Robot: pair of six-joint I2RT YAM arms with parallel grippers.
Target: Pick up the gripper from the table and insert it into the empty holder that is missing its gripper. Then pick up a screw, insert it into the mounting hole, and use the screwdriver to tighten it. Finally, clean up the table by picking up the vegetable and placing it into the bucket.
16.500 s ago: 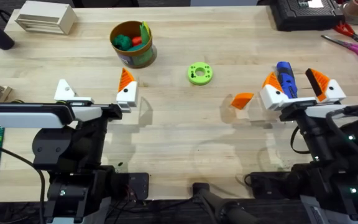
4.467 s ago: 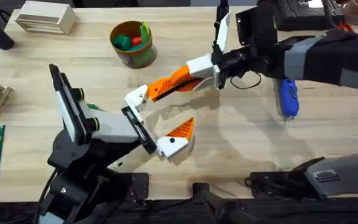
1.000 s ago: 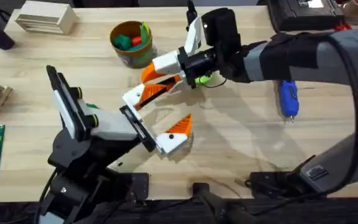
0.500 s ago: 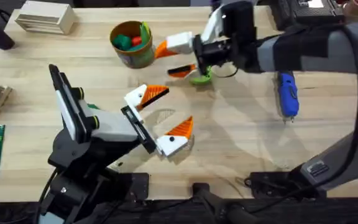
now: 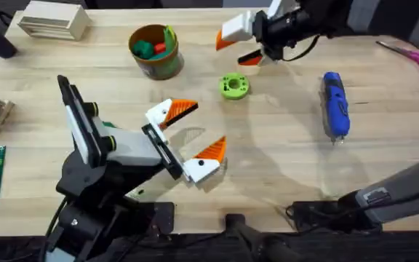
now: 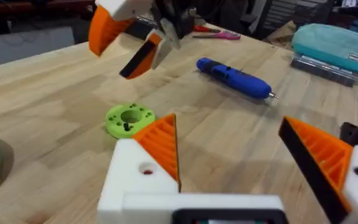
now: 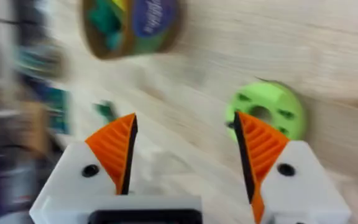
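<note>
My left gripper [image 5: 208, 124] stands open over the table [image 5: 289, 175], empty, with an orange ribbed pad on each white finger. The orange wedge [image 5: 181, 108] sits in the far holder [image 5: 158, 115]; in the left wrist view that holder [image 6: 135, 180] shows a small round hole. My right gripper [image 5: 240, 45] hangs open and empty near the far edge, beyond the green disc [image 5: 233, 86], and the left wrist view shows that right gripper [image 6: 126, 38] raised. The blue screwdriver [image 5: 335, 103] lies to the right. The bucket [image 5: 153, 51] holds toys. A dark-green vegetable [image 5: 108, 124] peeks out beside my left arm.
The green disc [image 6: 129, 119] has a small dark piece in one hole. Red-handled scissors [image 5: 413, 54] lie at the far right. A white box [image 5: 52, 20] sits at the far left corner. A teal pouch [image 6: 334, 46] lies beyond the screwdriver [image 6: 232, 76].
My right gripper has let go at the left arm's far finger and pulled back toward the far edge and to the right. The orange wedge stays in the holder. The left arm holds still.
</note>
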